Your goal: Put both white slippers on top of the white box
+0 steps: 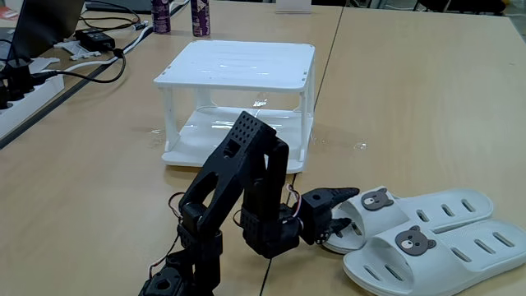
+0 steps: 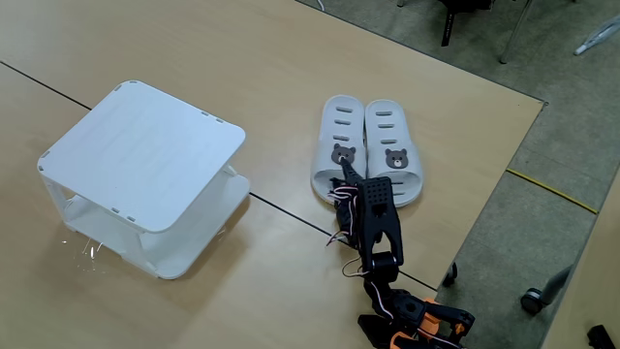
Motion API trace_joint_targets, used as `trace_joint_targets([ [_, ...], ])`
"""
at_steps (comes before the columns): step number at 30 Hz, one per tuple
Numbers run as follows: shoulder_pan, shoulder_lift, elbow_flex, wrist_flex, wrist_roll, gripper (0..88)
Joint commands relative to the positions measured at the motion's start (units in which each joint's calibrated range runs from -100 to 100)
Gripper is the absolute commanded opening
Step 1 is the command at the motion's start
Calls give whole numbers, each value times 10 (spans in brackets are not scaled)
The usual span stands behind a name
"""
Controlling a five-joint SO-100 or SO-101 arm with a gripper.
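Note:
The white box stands on the table beyond the arm, with a bare flat top; in the other fixed view the box is at the left. Both white slippers lie side by side on the table, bear badges toward the arm: one slipper farther back, the other slipper nearer the camera. From above they show as a left slipper and a right slipper. My black gripper is low and open, its fingers straddling the near end of the farther slipper. Seen from above, the gripper is at the left slipper's end.
A power strip, cables and an adapter lie at the back left, and two dark cans stand behind the box. The table edge runs close to the right of the slippers.

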Motion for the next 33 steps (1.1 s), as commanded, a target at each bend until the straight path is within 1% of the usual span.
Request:
trace_joint_targets([
  [1, 30, -9, -66, 59, 4, 291],
  [11, 40, -9, -226, 195, 4, 290],
  [16, 38, -6, -241, 209, 4, 289],
  [17, 39, -4, -241, 209, 4, 280],
  [18, 38, -4, -242, 209, 4, 250],
  [20, 37, -3, -241, 209, 4, 138],
  [22, 36, -3, -234, 209, 4, 0],
  [23, 36, -3, -233, 209, 4, 14],
  [28, 35, -43, -245, 218, 4, 7],
  [30, 37, -102, -243, 277, 4, 7],
  [33, 41, -219, -256, 405, 4, 7],
])
